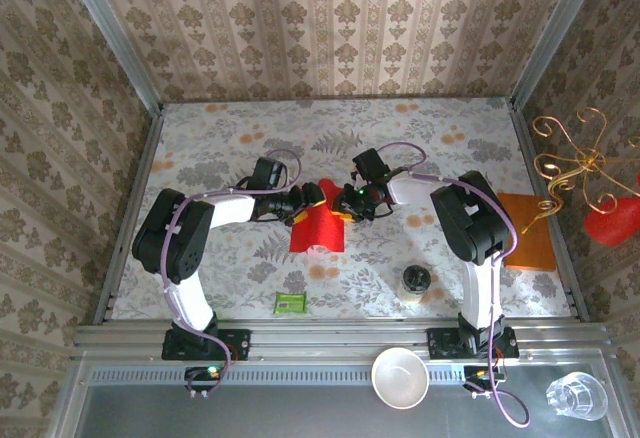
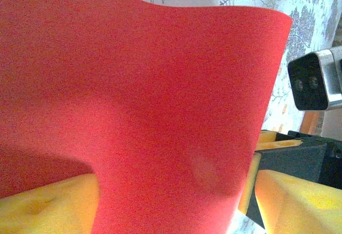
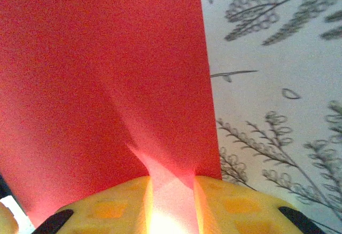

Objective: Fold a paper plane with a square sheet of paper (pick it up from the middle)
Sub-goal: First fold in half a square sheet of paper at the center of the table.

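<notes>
**Top external view.** The square sheet of paper [image 1: 318, 230] sits at the middle of the table [image 1: 200, 158], between the two end effectors. The left gripper [image 1: 304, 201] is at the sheet's upper left edge. The right gripper [image 1: 352, 202] is at its upper right edge. An orange pad [image 1: 526, 231] lies at the right side of the table, well apart from the sheet. A green packet [image 1: 290, 304] lies near the front edge.

**Left wrist view.** The square sheet of paper [image 2: 139, 95] curves upward close to the lens, with its top edge bowed. The left gripper [image 2: 176, 204] has its jaws spread wide. One yellow finger [image 2: 48, 204] is at the lower left and the other is at the lower right. The sheet passes loosely between them, and neither finger clamps it. A camera module [image 2: 315, 79] shows at the right edge.

**Right wrist view.** The right gripper [image 3: 171, 204] has its jaws drawn together on the near edge of the square sheet of paper [image 3: 101, 68]. The yellow pads [image 3: 235, 204] pinch a narrow strip of the sheet. Creases fan out from the pinch point. The patterned table [image 3: 278, 84] is visible to the right of the sheet.
</notes>
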Available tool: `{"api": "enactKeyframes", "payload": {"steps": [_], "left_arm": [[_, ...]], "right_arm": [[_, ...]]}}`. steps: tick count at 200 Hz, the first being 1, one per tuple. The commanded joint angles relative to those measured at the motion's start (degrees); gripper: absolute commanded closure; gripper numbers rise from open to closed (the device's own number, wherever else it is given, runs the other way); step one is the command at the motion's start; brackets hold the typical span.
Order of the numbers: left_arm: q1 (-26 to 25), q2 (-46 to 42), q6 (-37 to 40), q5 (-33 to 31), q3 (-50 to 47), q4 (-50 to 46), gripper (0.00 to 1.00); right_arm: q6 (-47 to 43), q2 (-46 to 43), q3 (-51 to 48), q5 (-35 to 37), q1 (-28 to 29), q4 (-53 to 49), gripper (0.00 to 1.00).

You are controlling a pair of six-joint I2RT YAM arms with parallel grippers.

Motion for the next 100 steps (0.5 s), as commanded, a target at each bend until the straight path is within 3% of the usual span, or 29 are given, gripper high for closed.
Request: {"api": "enactKeyframes", "payload": {"steps": [1, 40, 100], "left_arm": [[0.0, -0.6, 3.3, -0.5, 1.2, -5.5, 0.23], [-0.3, 0.0, 4.6, -0.7, 2.7, -8.1, 0.31], [0.7, -1.8, 7.1, 1.4, 4.5, -8.2, 0.57]], "right_arm": [[1.8, 3.0, 0.2, -0.5, 1.4, -1.2, 0.70], [3.3, 3.5, 0.5, -1.5, 2.4, 0.6, 0.70], [3.6, -3.3, -5.6, -1.1, 0.3, 7.1, 0.67]]}}
